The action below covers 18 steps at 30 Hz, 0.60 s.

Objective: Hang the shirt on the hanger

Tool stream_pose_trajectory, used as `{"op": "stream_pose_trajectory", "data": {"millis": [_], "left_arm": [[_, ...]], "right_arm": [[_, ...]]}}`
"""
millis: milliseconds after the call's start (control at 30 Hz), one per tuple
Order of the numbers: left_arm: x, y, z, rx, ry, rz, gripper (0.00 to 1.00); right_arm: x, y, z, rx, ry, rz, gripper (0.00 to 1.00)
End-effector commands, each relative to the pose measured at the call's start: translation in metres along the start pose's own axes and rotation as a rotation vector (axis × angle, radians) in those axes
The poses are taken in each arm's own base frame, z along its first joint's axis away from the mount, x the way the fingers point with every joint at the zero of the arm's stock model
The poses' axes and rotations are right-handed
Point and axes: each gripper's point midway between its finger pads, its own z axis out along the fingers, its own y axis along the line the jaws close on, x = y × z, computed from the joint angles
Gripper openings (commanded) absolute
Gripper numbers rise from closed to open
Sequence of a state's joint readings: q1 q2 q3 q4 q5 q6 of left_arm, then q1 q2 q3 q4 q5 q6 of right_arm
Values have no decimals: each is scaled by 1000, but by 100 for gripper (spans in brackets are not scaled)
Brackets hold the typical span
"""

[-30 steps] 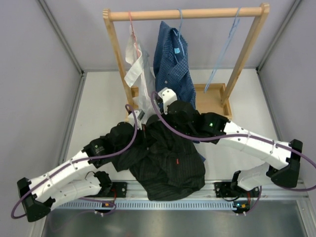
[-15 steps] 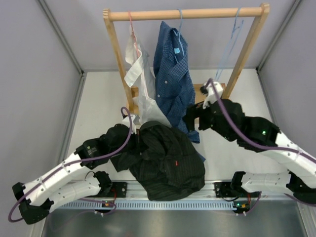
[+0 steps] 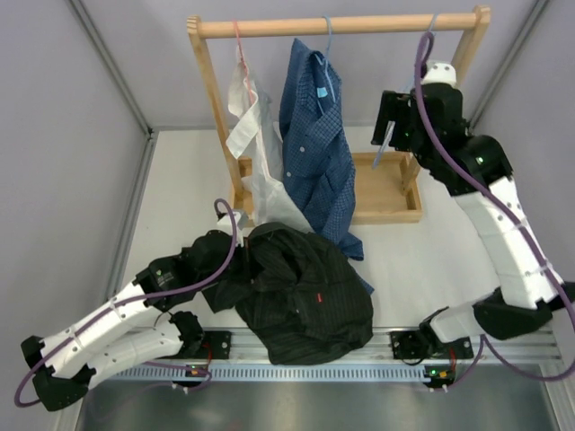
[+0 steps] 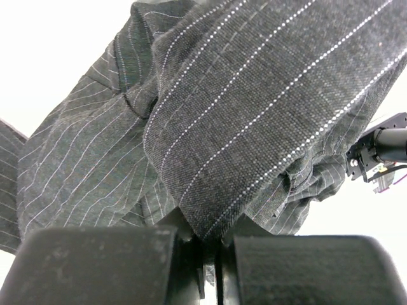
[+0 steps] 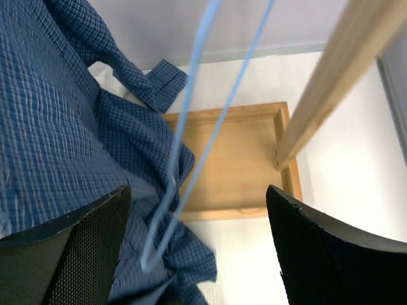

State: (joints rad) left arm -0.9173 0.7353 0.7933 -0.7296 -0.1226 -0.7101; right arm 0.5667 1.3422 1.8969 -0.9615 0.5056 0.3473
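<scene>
The black pinstriped shirt (image 3: 305,296) is found crumpled on the table (image 3: 180,189), a fold pinched between the pressed-together fingers of the left gripper (image 4: 210,254). The right gripper (image 5: 196,197) is held spread at the wooden rack (image 3: 337,24), the light-blue hanger (image 5: 194,95) hanging between its 2 fingers.

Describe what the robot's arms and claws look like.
The left arm and right arm are white tubular links with black joint housings, each trailing a purple cable. A green light shows on the right arm. The left claw and right claw have blocky black fingers, the right's finely textured.
</scene>
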Motion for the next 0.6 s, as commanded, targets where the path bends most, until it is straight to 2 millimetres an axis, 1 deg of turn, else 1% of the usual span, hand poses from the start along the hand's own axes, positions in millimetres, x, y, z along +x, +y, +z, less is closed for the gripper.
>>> {"op": "stream_pose_trajectory", "data": {"millis": [0,33,67,100,133,167,200,233,267,300,333,400,433,467,500,567], "left_arm": [[-3,6,-2,-21,-32,-8,0],[-3,7,-2,-25,-35,-10,0],[-3,9,-3,-30,-44,-10,0],[-3,11,-2,-36,-45,-10,0],[-3,12,-3,-40,-50,-12,0],[-4,13,-2,-44,-55,-12,0],[-4,13,-2,-45,-57,-12,0],[-4,13,-2,-46,-58,-11,0],[-4,13,-2,-48,-58,-9,0],[-4,14,-2,-51,-56,-7,0],[-4,15,0,-57,-51,-4,0],[-4,15,1,-59,-47,3,0],[-3,14,2,-62,-43,4,0],[-3,15,2,-65,-40,4,0],[-2,15,3,-68,-39,5,0],[-2,16,4,-73,-36,7,0]], "right_arm": [[-10,7,25,-18,31,-60,82],[-20,7,26,-16,9,-56,80],[-19,4,39,8,22,-62,79],[-20,3,44,17,24,-62,77],[-23,-2,47,37,20,-61,66],[-20,-5,51,55,28,-65,60],[-14,-12,54,96,36,-70,49],[-11,-15,54,112,41,-63,32],[-11,-19,48,122,31,-55,27],[-3,-24,50,145,46,-58,24],[-5,-26,44,145,35,-46,17],[2,-31,42,160,42,-44,9],[3,-33,41,165,40,-44,7],[0,-35,35,162,28,-38,4],[4,-36,35,164,33,-42,2],[1,-38,28,155,21,-43,0]]}}
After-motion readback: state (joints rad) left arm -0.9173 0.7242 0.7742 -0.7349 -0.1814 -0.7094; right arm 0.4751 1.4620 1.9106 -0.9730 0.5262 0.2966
